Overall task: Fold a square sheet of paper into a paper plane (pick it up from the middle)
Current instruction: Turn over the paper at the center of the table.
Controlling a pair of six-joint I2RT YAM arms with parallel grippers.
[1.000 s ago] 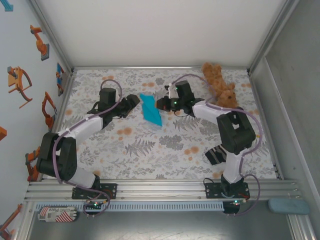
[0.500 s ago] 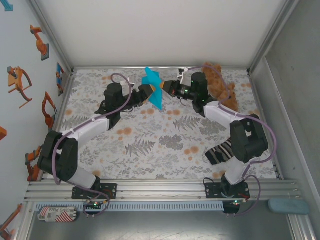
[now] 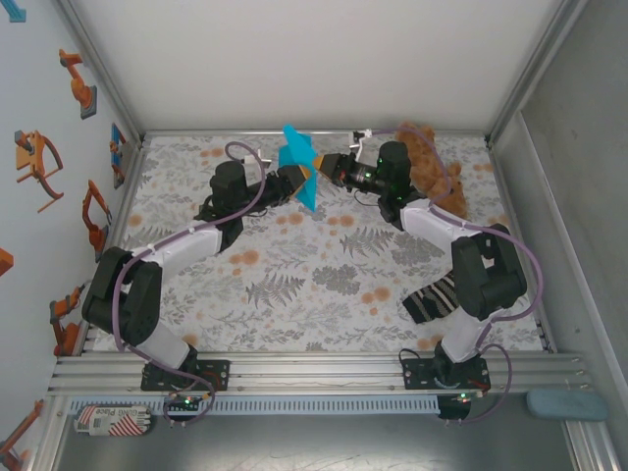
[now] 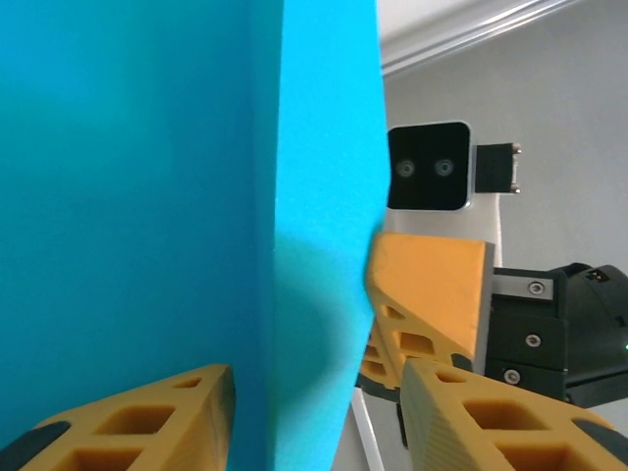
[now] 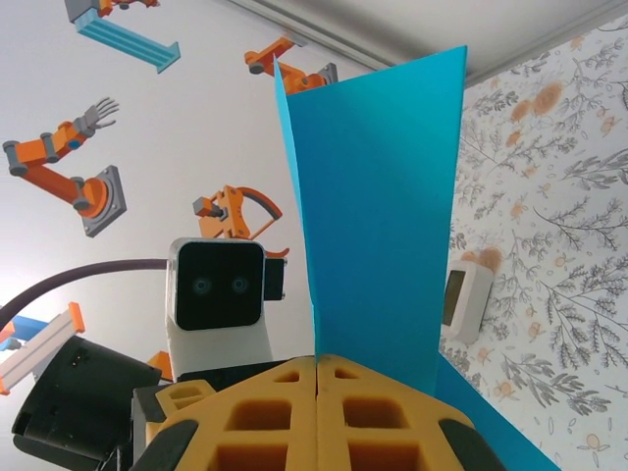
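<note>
Two arms meet over the far middle of the flowered table, tips almost nose to nose. The cyan paper hangs up in the air between them, clear of the tabletop, folded into a creased, pointed shape with one corner sticking up toward the back wall.

The right claw is clamped on the paper: in the right wrist view its two orange fingers are pressed flat together and the sheet rises straight out of the seam as a tall upright panel with a sharp vertical crease.

The left claw straddles the same paper from the other side. In the left wrist view one orange finger sits low at the left against the sheet, the other low at the right with a visible gap to the paper's edge, so its jaws are apart and not pinching.

A brown teddy bear lies at the far right corner, just behind the right arm. A dark striped cloth lies on the table near the right arm's base, well apart from the paper.
</note>
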